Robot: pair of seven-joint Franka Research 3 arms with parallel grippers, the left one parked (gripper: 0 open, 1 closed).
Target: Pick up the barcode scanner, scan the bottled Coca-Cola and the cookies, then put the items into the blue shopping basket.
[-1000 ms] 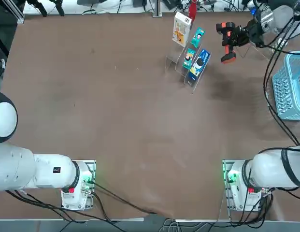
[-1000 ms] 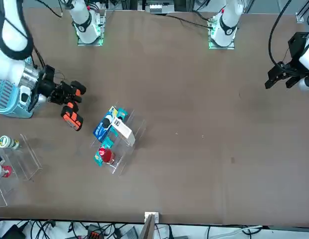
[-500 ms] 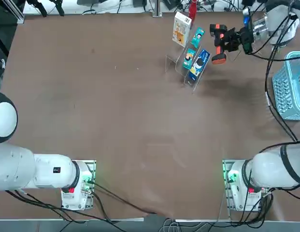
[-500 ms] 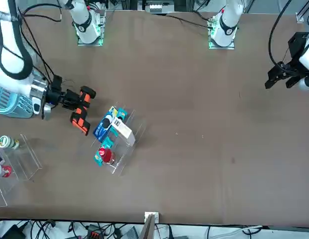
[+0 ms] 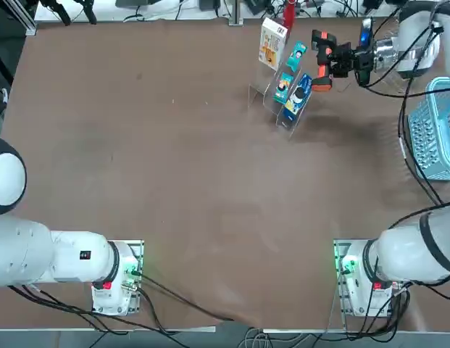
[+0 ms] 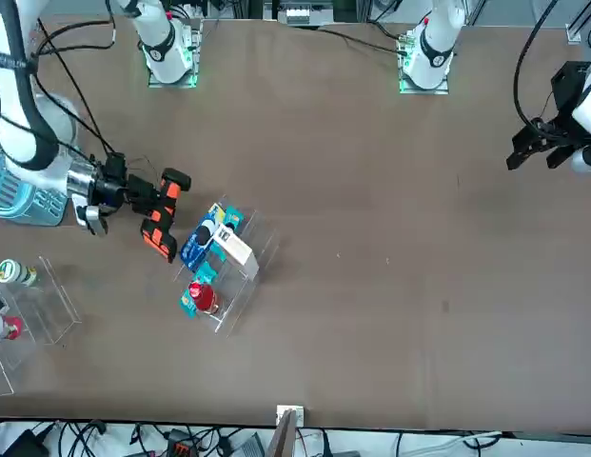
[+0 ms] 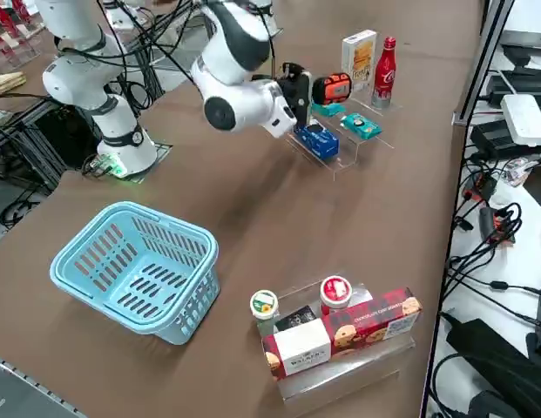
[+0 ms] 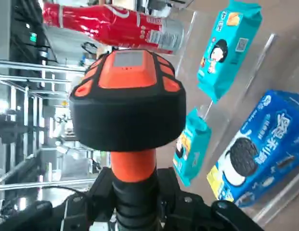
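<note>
Your right end effector, left part of the front view, is clamped on the barcode scanner, round its handle. Scanner is clear of the counter. Pick-up looks done; the step in hand reads as lining up the first scan.

Goods: the bottled Coca-Cola stands upright at upper right of the right side view, just beside the cookies, a tall box, also upright. The blue shopping basket sits at left centre there.

Doing it well: keep your grip low on the handle, head free. A striped code shows near the bottle's base in the wrist view; I'd turn the scanner's window square to it, hold off a little, and pause for the read. Approach slowly: the head is bulky and could knock the bottle or tip a small packet. Then swing to the box's code; which face carries it I cannot settle. Whether any read has registered, cannot tell.

Count: 1 scanner, 1 basket, 1 box of the white cookies. On the clear stand at upper centre of the top view: 1 Coca-Cola, 1 blue packet, 2 teal packets. Lower centre of the right side view: 2 lidded jars, 1 green-and-white lid, 1 red-and-white lid. Red cookie packaging beside them: 1 or 2 boxes, unsure.
</note>
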